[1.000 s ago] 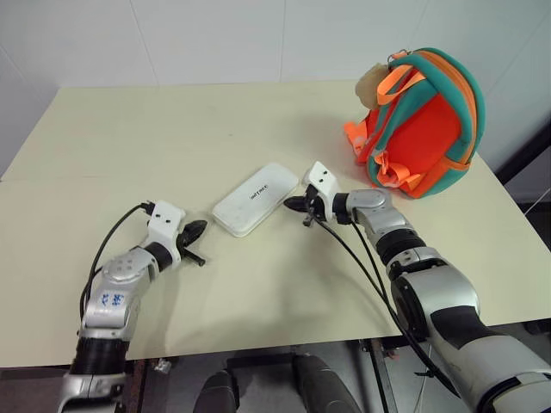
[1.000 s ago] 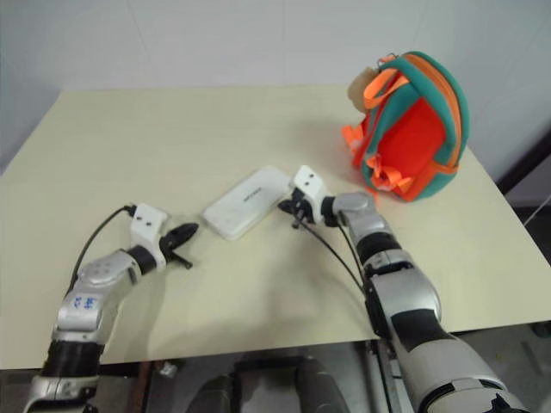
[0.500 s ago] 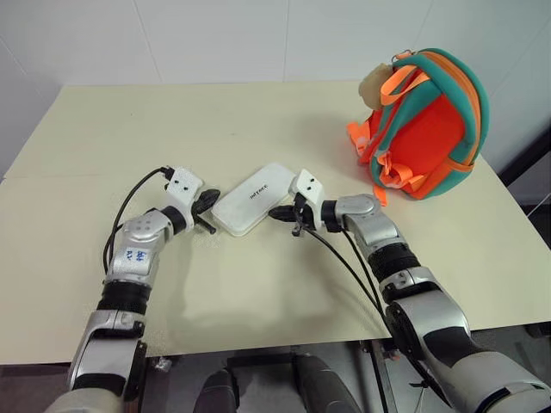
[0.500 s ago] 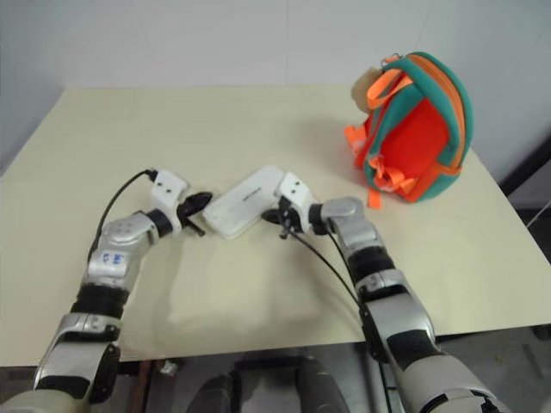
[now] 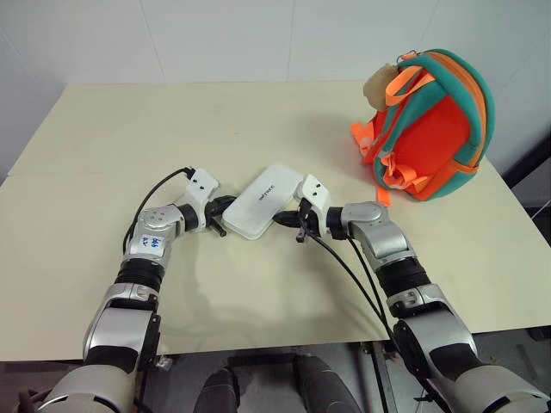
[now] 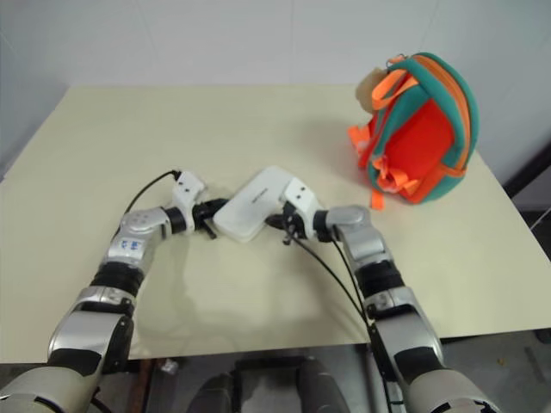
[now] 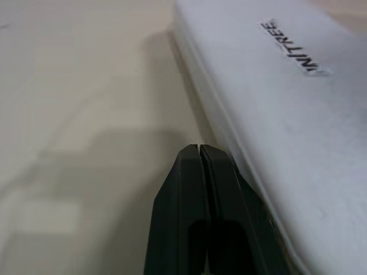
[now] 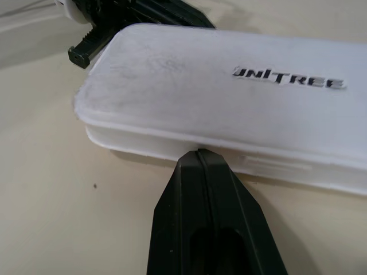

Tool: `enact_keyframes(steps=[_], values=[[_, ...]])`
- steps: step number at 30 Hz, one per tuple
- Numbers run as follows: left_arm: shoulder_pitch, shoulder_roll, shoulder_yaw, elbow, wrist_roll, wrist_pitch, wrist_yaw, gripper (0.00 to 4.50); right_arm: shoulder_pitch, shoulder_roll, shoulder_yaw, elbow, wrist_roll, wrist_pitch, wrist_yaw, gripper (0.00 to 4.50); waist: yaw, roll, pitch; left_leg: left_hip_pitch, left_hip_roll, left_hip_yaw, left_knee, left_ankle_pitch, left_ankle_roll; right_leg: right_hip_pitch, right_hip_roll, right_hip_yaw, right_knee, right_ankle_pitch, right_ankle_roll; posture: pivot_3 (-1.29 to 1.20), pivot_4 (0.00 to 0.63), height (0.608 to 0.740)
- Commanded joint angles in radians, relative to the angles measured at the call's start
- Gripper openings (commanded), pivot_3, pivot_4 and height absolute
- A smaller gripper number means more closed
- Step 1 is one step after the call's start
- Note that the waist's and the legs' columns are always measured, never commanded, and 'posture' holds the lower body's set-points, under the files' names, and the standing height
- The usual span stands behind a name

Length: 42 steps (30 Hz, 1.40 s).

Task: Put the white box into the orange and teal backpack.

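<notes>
Both my grippers were closed, empty, tips pressed against the white box [image 5: 268, 200]: left gripper [image 5: 220, 211] on one side, right gripper [image 5: 289, 221] opposite. On the table [image 5: 103, 155], the orange and teal backpack [image 5: 430, 125] stood near the far right corner, the box mid-table.

Silver segmented arms, black joint bands, white wrist blocks, black cables, black tapered jaws, blue forearm label.
</notes>
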Motion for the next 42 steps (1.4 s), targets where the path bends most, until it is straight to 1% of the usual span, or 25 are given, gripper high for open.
enact_keyframes(steps=[1, 9, 16, 20, 26, 33, 35, 39, 42], values=[[-0.025, -0.036, -0.012, -0.003, -0.016, -0.038, -0.067, 0.06, 0.017, 0.002, 0.015, -0.118, 0.033, 0.039, -0.010, 0.00, 0.007, 0.000, 0.000, 0.000, 0.000, 0.000, 0.000, 0.000, 0.000, 0.000, 0.000, 0.000, -0.002, 0.000, 0.000, 0.00, 0.150, 0.740], [-0.012, -0.062, -0.016, -0.022, -0.019, -0.051, -0.157, 0.06, 0.104, -0.015, 0.045, -0.327, 0.073, 0.217, -0.008, 0.00, 0.020, 0.000, 0.000, 0.000, 0.000, 0.000, 0.000, 0.000, 0.000, 0.000, 0.000, 0.000, -0.002, 0.000, 0.000, 0.00, 0.150, 0.740], [-0.011, -0.078, -0.018, -0.020, -0.026, -0.058, -0.232, 0.06, 0.131, -0.014, 0.073, -0.417, 0.112, 0.308, -0.012, 0.00, 0.024, 0.000, 0.000, 0.000, 0.000, 0.000, 0.000, 0.000, 0.000, 0.000, 0.000, 0.000, -0.003, 0.000, 0.000, 0.00, 0.150, 0.740], [-0.003, -0.089, -0.036, -0.021, -0.026, -0.062, -0.305, 0.06, 0.138, 0.005, 0.092, -0.478, 0.135, 0.368, -0.021, 0.00, 0.026, 0.000, 0.000, 0.000, 0.000, 0.000, 0.000, 0.000, 0.000, 0.000, 0.000, -0.001, -0.003, 0.000, -0.001, 0.00, 0.150, 0.740], [-0.004, -0.102, -0.054, 0.021, -0.007, -0.082, -0.354, 0.06, 0.139, 0.039, 0.107, -0.545, 0.160, 0.440, -0.057, 0.00, 0.029, 0.000, 0.000, 0.000, 0.000, 0.000, 0.000, 0.000, 0.000, 0.000, 0.000, -0.001, -0.003, 0.000, -0.001, 0.00, 0.150, 0.740], [-0.036, -0.113, -0.070, 0.153, 0.057, -0.149, -0.332, 0.06, 0.135, 0.072, 0.118, -0.625, 0.189, 0.519, -0.099, 0.00, 0.029, 0.000, 0.000, 0.000, 0.000, 0.000, -0.001, 0.000, 0.000, -0.001, 0.001, -0.001, -0.003, -0.001, -0.001, 0.00, 0.150, 0.740], [-0.048, -0.108, -0.073, 0.188, 0.086, -0.178, -0.298, 0.06, 0.136, 0.069, 0.120, -0.644, 0.203, 0.537, -0.106, 0.00, 0.035, 0.000, 0.000, -0.002, 0.000, -0.001, -0.001, 0.000, 0.000, -0.003, 0.001, -0.001, -0.003, -0.001, -0.001, 0.00, 0.150, 0.740], [-0.063, -0.079, -0.051, 0.221, 0.111, -0.205, -0.193, 0.06, 0.153, 0.016, 0.114, -0.697, 0.244, 0.576, -0.100, 0.00, 0.055, 0.000, 0.000, -0.003, -0.001, -0.001, 0.000, 0.000, 0.000, -0.003, -0.001, -0.002, -0.003, -0.001, -0.001, 0.00, 0.150, 0.740], [-0.043, -0.050, -0.026, 0.181, 0.098, -0.207, -0.145, 0.06, 0.177, -0.041, 0.092, -0.738, 0.282, 0.604, -0.091, 0.00, 0.062, -0.002, -0.001, -0.002, -0.001, -0.002, 0.000, 0.000, 0.000, -0.001, 0.000, -0.003, -0.004, -0.001, -0.001, 0.00, 0.150, 0.740]])
